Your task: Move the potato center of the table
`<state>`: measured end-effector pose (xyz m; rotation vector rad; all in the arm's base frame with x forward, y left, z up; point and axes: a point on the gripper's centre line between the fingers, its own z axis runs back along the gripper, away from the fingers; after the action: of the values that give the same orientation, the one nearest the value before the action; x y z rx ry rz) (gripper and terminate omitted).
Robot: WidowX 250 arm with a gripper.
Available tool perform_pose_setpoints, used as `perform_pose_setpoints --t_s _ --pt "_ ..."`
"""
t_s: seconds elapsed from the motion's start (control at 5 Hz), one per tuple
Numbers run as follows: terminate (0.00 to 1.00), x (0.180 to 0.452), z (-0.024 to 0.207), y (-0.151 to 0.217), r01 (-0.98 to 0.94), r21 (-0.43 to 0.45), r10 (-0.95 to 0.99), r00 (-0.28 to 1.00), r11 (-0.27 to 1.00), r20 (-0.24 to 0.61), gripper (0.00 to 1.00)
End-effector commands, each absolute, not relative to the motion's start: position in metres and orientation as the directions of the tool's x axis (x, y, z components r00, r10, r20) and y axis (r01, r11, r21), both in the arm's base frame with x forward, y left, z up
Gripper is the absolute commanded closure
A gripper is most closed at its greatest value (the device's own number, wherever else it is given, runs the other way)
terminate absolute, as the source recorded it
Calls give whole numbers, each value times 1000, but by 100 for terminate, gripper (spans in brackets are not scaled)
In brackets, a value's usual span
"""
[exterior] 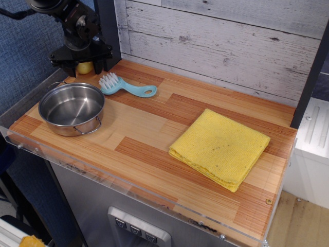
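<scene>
The potato (84,67), a small pale-yellow lump, sits at the far left back corner of the wooden table (154,144). Only its lower part shows, since the black gripper (85,69) has come down over it. The jaws stand open, with one finger on each side of the potato. I cannot tell if the fingers touch it. The potato still rests on the tabletop.
A steel pot (72,108) stands just in front of the potato at the left edge. A light-blue brush (126,86) with white bristles lies to the potato's right. A folded yellow cloth (220,146) lies at the right. A black post (107,31) stands behind the gripper.
</scene>
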<state>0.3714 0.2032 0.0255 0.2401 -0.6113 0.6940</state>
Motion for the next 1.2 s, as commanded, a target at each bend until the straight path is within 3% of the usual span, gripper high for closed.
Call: perform_pose_setpoints --t_s 0.0,0.2,1.0 --pt "0 372 53 203 -658 -9 502 567 753 653 100" --pt "0 370 55 202 -656 -6 500 570 755 652 100" --pt "0 339 126 166 -542 -42 397 557 839 730 100"
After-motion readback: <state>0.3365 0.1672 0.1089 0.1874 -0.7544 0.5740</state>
